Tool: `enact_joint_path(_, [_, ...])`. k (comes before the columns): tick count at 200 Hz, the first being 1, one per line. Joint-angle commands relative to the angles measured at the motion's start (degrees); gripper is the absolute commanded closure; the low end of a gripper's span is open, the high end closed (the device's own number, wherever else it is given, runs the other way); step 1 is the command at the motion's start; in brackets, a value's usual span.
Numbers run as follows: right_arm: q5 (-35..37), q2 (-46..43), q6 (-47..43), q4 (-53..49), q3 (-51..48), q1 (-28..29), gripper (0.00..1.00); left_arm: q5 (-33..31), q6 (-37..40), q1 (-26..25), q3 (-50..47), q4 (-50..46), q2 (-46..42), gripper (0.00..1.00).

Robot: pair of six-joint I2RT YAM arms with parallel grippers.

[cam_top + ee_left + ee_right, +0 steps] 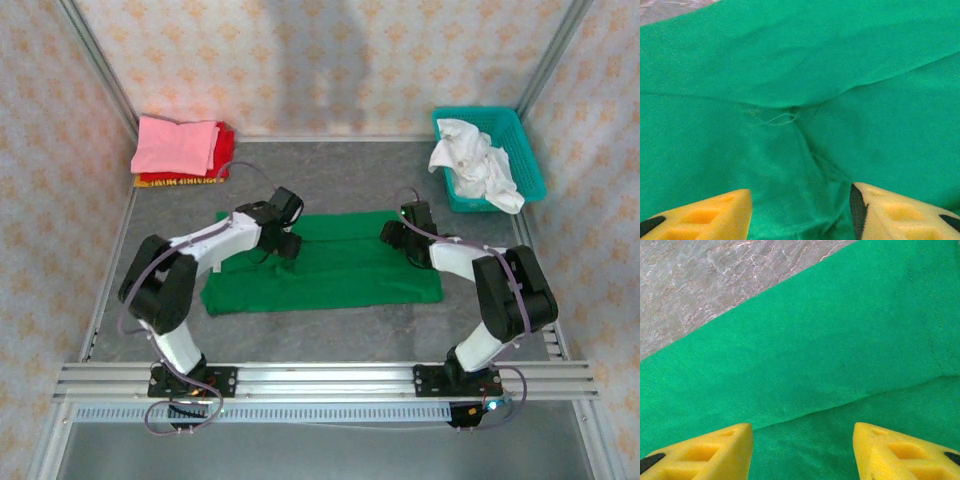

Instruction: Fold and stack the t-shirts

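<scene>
The green t-shirt (340,275) lies mid-table, folded lengthwise into a wide band; cross folds and stacking are not yet done. A pink-topped stack (178,146) of folded shirts sits far left. The left gripper (801,200) and right gripper (802,440) hover over the green cloth, jaws apart and empty.

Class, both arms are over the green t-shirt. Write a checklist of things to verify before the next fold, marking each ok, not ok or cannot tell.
1. Open left gripper: ok, fingers apart above the green t-shirt.
2. Open right gripper: ok, fingers apart, nothing pinched.
3. Cloth flat under the left gripper: not ok, creases bunch there.
4. Cloth flat under the right gripper: ok, one straight folded edge.
5. Grippers' contact with the cloth: cannot tell.
6. Tidy folded stack at the far left corner: ok, pink on top.
</scene>
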Motion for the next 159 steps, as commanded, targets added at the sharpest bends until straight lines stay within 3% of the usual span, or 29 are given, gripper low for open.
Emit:
enact_joint_path(1, [0.51, -1.61, 0.39, 0.36, -0.46, -0.29, 0.44, -3.55, 1.78, -0.32, 1.95, -0.88, 2.83, 0.45])
enact_joint_path(22, [0.37, -1.59, 0.4, 0.28, -0.47, -0.26, 0.44, -4.84, 1.32, -0.35, 2.34, 0.23, 4.78, 0.5])
enact_joint_path(41, [0.01, -1.5, 0.53, 0.27, -0.38, -0.22, 0.44, -7.52, 0.38, -0.32, 2.71, -0.15, 5.26, 0.68])
enact_joint_path(55, [-0.15, -1.48, 0.58, 0.28, -0.37, -0.23, 0.44, -8.38, -0.29, -0.32, 2.72, -0.52, 4.56, 0.71])
enact_joint_path(67, [-0.24, -1.51, 0.58, 0.24, -0.38, -0.3, 0.44, -9.51, -1.19, -0.3, 2.83, -1.38, 3.71, 0.8])
enact_joint_path(90, [-0.33, -1.36, 0.74, 0.3, -0.32, -0.22, 0.44, -10.76, -2.25, -0.3, 2.85, -3.27, 1.9, 0.82])
enact_joint_path(102, [-0.42, -1.13, 0.72, 0.35, -0.3, -0.29, 0.44, -11.57, -2.76, -0.31, 2.83, -4.41, 0.87, 0.89])
enact_joint_path(134, [-0.59, -0.73, 0.81, 0.34, -0.12, -0.27, 0.44, -12.73, -3.4, -0.35, 2.46, -7.09, -2.66, 0.96])
enact_joint_path(159, [-0.74, -0.44, 0.78, 0.3, -0.02, -0.32, 0.44, -11.18, -3.54, -0.39, 2.09, -8.55, -5.07, 1.0])
